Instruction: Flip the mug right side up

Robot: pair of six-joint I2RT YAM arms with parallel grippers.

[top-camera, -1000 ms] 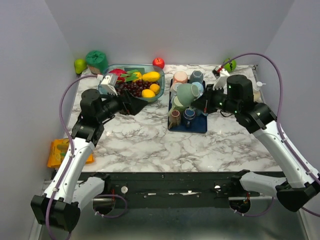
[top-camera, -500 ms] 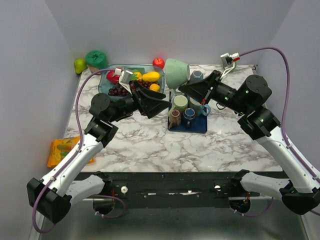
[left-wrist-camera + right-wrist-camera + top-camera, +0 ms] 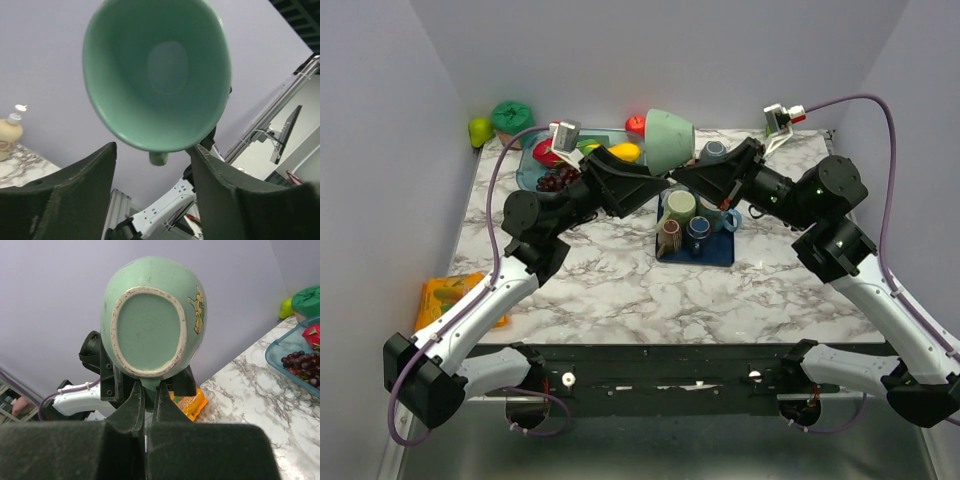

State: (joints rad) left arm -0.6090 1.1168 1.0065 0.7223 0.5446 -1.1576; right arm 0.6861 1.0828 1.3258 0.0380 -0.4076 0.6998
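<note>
A pale green glazed ceramic mug (image 3: 670, 140) is held in the air above the far middle of the white marbled bench (image 3: 620, 285), between the two arms and over the far end of a dark blue rectangular tray (image 3: 716, 251). It is carried on its side: its open mouth is turned towards the left arm, so that the left wrist view looks straight into the bowl of the mug (image 3: 157, 75), while its unglazed ringed base (image 3: 149, 332) is turned towards the right wrist camera. A small yellow figure (image 3: 198, 310) is printed on its side.

The right jaws are seen pressed narrowly together on the mug's handle, which points downwards beneath the body. The left jaws are spread wide, one finger (image 3: 80, 195) to each side below the rim; whether either touches the mug cannot be told.

On the tray several smaller mugs are stood, among them a green-lined one (image 3: 680, 205), a brown one (image 3: 668, 236) and a blue one (image 3: 698, 229). Left of the tray a clear blue-tinted bowl (image 3: 524, 168) with yellow mangoes (image 3: 625, 152) and dark grapes (image 3: 552, 182) is partly covered by the left arm. A red apple (image 3: 636, 123) is seen just behind the mug, and an orange packet (image 3: 445, 300) lies on the bench's left edge
</note>
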